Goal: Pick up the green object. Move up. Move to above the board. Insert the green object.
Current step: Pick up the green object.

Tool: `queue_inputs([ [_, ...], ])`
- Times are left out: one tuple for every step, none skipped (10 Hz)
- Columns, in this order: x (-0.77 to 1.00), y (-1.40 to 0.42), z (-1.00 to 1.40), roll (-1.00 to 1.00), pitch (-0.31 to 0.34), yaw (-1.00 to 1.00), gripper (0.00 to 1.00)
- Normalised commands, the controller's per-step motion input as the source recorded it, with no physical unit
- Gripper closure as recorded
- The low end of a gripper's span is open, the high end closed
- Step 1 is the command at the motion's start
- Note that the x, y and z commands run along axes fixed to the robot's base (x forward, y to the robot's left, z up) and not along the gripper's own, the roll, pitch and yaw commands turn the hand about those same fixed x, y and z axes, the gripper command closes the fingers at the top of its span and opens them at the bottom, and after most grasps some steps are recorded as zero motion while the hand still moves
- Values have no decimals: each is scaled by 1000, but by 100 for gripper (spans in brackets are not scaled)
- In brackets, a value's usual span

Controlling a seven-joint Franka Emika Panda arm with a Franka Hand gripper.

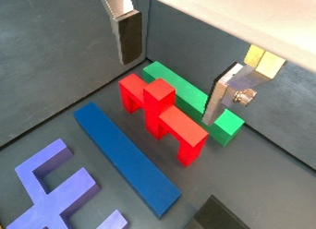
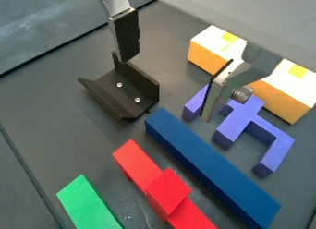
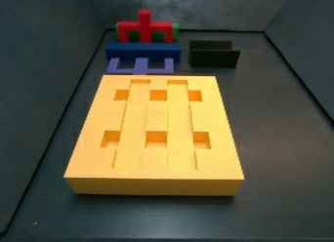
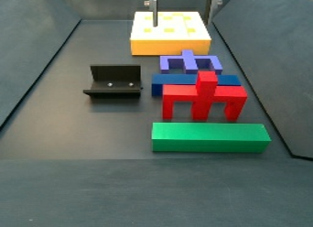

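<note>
In a side view the fixture (image 4: 113, 81) stands at the left, the green object (image 4: 210, 136) lies nearest on the floor with its long axis left to right, and the red cross-shaped block (image 4: 203, 94) sits just behind it. The board (image 4: 171, 31) lies far back. The pincer (image 1: 180, 59) hangs released and empty high above the pieces; the red block crowds the bar's far side.

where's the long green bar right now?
The long green bar lies flat on the floor in a side view, right beside the red cross-shaped block, on its side away from the yellow-orange board. The gripper hangs open above, holding nothing.
</note>
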Motion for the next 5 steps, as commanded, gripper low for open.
queue_inputs([
  [-60, 0, 0, 0, -3, 0, 0],
  [-160, 80, -54, 0, -33, -9, 0],
  [0, 571, -77, -63, 0, -126, 0],
  [0, 649, -111, -14, 0, -340, 0],
  [34, 537, -123, 0, 0, -474, 0],
])
